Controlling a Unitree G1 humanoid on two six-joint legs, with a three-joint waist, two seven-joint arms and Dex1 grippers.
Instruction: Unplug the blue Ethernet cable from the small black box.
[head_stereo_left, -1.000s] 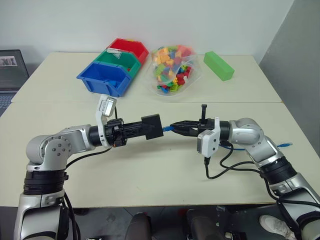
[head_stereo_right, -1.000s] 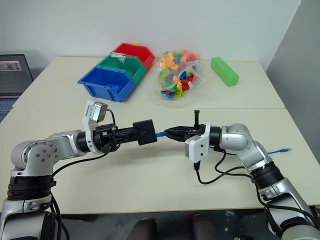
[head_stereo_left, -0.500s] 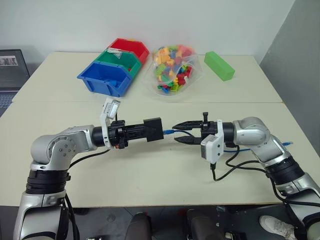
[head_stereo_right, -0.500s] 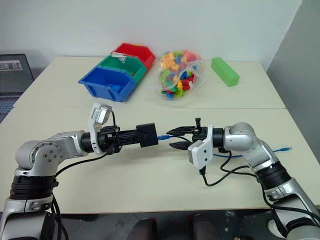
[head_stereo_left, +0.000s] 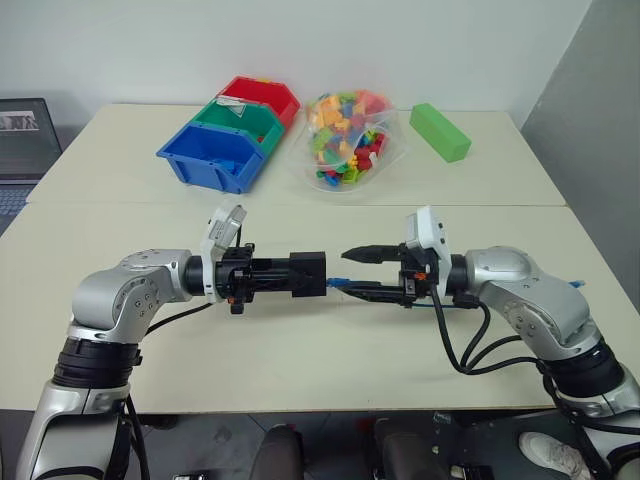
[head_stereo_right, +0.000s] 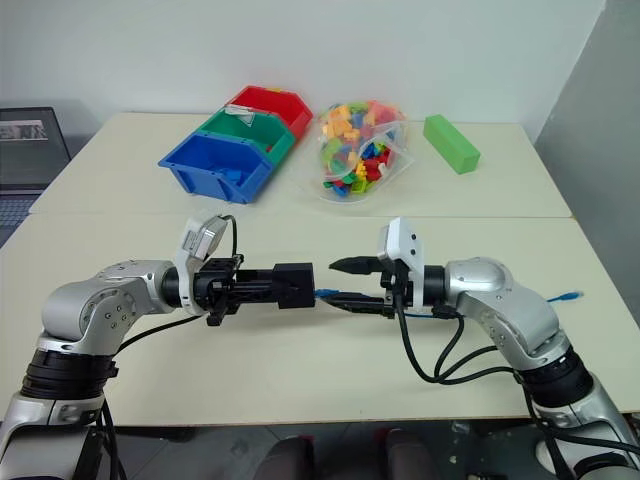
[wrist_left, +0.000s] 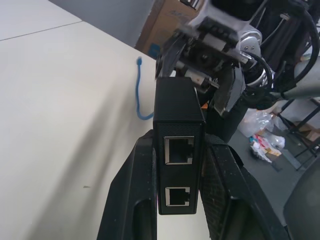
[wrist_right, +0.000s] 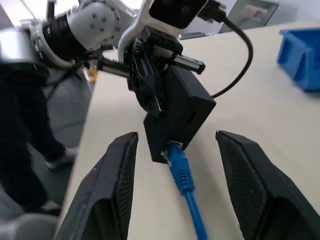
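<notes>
The small black box (head_stereo_left: 306, 274) is a matte, flat-sided rectangular block, held above the cream tabletop (head_stereo_left: 300, 340) by the left hand (head_stereo_left: 290, 274), whose two black fingers are clenched against its long sides. In the left wrist view the box's near end face shows two square sockets with pale metal rims (wrist_left: 178, 150), one above the other, both bare.

The blue Ethernet cable (wrist_right: 184, 185) is thin, glossy and bright blue, with a ribbed boot behind its plug. In the right wrist view the plug sits in the box's far end face, still seated. From there the cable runs between the fingers of the right hand (head_stereo_left: 352, 271), passes behind that arm, and its other end (head_stereo_left: 575, 288) lies on the tabletop near the right edge; the stretch in between is hidden by the arm and its black leads.

The right hand is released: its two fingers stand apart, one above and one below the cable just beside the plug, their inner pads (wrist_right: 119, 170) finely cross-hatched. Whether the lower finger touches the cable cannot be told.

At the far side stand three hard plastic bins, blue (head_stereo_left: 210, 155), green (head_stereo_left: 240, 120) and red (head_stereo_left: 262, 94), a clear crinkled bag of mixed coloured bricks (head_stereo_left: 345, 140), and a long green block (head_stereo_left: 438, 131). A laptop (head_stereo_left: 25, 140) is cut off at the left edge.
</notes>
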